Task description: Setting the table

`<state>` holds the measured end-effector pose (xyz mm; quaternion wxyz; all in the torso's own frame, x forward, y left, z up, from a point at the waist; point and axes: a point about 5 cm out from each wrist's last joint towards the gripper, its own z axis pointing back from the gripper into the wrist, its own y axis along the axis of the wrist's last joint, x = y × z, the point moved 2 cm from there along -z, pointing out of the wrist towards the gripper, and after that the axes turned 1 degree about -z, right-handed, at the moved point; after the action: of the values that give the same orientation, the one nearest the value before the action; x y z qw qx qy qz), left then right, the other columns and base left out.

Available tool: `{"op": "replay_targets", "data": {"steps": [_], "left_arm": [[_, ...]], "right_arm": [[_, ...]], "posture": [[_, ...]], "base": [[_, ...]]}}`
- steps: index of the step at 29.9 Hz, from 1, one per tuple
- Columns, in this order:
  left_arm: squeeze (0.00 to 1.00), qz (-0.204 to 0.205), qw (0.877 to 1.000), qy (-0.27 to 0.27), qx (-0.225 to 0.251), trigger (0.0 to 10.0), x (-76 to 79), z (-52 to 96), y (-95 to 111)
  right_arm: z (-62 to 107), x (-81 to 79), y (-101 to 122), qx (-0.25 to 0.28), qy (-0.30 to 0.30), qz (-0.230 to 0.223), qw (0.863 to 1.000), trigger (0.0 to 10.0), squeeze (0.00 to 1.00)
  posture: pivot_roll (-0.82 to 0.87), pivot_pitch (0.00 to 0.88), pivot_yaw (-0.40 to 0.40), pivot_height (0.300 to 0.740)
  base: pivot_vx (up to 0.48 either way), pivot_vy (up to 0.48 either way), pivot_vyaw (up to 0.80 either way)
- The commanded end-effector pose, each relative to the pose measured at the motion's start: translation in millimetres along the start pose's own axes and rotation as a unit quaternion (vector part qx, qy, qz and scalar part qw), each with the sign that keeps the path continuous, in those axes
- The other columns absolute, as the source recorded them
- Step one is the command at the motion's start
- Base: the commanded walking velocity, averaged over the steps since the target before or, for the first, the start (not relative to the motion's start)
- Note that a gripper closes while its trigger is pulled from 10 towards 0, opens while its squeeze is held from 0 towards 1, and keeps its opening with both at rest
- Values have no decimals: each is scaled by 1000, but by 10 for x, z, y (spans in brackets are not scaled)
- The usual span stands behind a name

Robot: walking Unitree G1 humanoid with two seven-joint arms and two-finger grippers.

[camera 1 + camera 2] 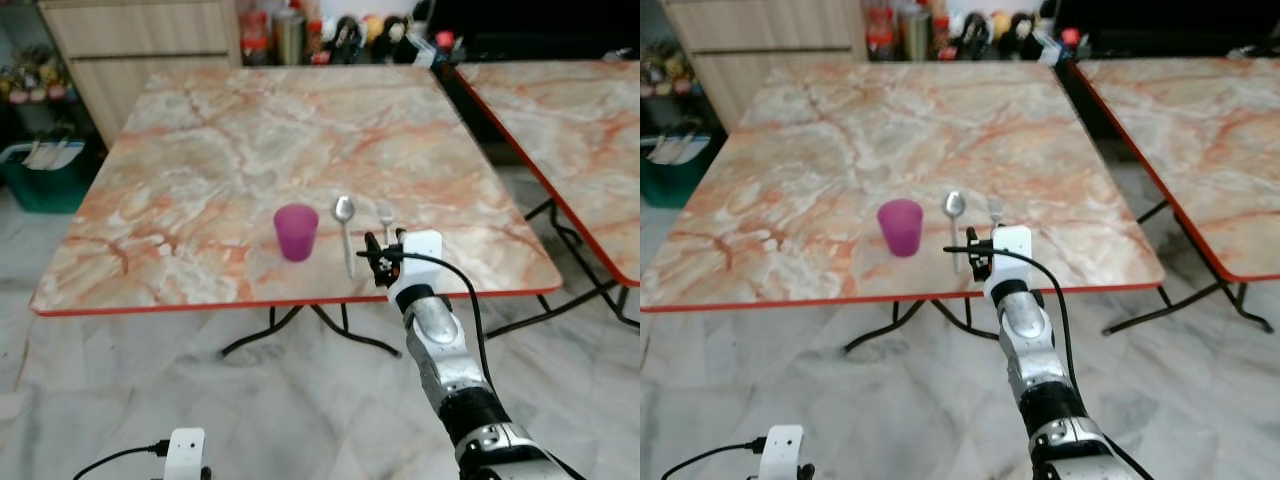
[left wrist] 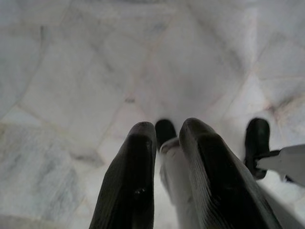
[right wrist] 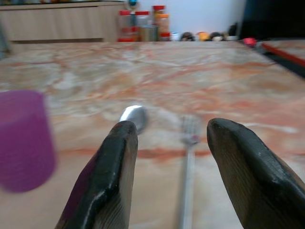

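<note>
Your right gripper [image 3: 167,143] sits low over the near edge of the table [image 1: 200,130], its fingers [image 3: 102,183] spread wide and holding nothing. Between them, in the right wrist view, lies the fork [image 3: 187,167], handle toward you, tines pointing to the far edge. In the left eye view the fork [image 1: 385,215] is partly hidden behind the gripper [image 1: 375,255].

Just beside the fork on its left lies the spoon [image 1: 345,230], parallel to it, bowl toward the far edge and handle reaching almost to the near edge. Left of the spoon stands the purple cup [image 1: 296,232], upright, near the spoon but apart from it. All three sit in a row close to the near edge, right of its middle.

Your left gripper [image 2: 167,148] hangs idle high above the floor [image 2: 95,71], pointing at the pale marble tiles, its fingers [image 2: 131,181] close together with only a narrow gap.

A second table [image 1: 580,120] stands to the right, apart from yours. Bottles and jars [image 1: 290,30] line up beyond the far edge, beside a wooden cabinet [image 1: 140,40].
</note>
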<state>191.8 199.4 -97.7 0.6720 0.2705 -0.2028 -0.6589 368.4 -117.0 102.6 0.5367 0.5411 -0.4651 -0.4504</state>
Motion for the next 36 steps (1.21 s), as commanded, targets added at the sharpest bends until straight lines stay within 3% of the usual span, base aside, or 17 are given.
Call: {"op": "replay_targets", "data": {"steps": [1,8,28,36], "left_arm": [[0,-1,1000,5,-9,10000,-25,14,-63],[0,-6,1000,3,-7,10000,-22,8,-41],[0,4,1000,8,-10,10000,-33,21,-82],[0,3,1000,9,-9,10000,-43,20,-77]], "right_arm": [[-19,-26,5,0,1,-2,1000,10000,0],[-35,-103,20,6,9,-14,1000,10000,0],[-42,-114,73,25,4,-28,999,10000,0],[-38,-113,90,33,3,-29,999,10000,0]], "posture": [[85,35,-42,740],[86,33,-38,740],[91,86,-40,740],[93,90,-40,740]], "base": [[255,0,0],[258,0,0],[265,0,0],[285,0,-373]]}}
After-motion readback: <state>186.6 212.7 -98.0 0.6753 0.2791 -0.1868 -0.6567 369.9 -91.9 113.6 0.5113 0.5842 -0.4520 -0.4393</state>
